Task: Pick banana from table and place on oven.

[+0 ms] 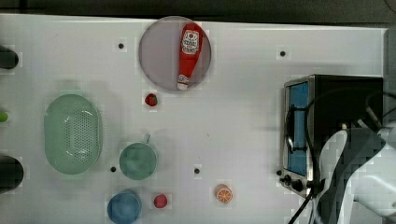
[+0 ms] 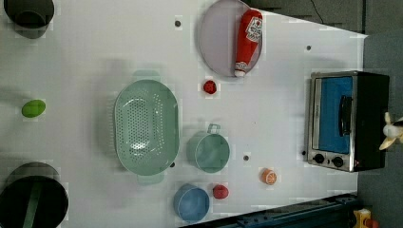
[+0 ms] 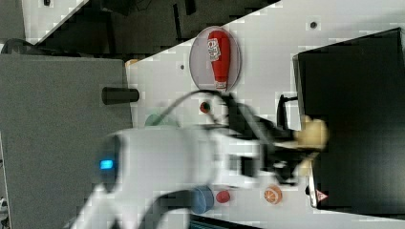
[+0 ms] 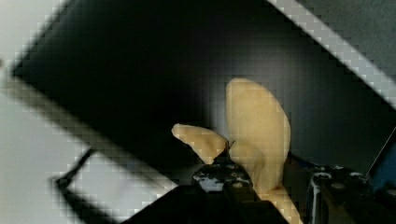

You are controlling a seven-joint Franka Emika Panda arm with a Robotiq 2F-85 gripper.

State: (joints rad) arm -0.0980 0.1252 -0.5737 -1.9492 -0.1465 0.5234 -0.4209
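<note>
Wrist view shows the gripper (image 4: 273,179) partly closed on the banana (image 4: 257,126), which hangs above the black top of the oven (image 4: 140,70), probably held there for setting down. In the left view the banana (image 2: 391,132) is at the right edge, beside the oven (image 2: 349,118). The white table (image 1: 243,121) also carries a ketchup bottle (image 1: 189,53) on a plate, upper centre of the top view.

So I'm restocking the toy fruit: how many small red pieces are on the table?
2. One red piece lies just below the ketchup plate in the top view; the other red piece sits beside the blue bowl.
</note>
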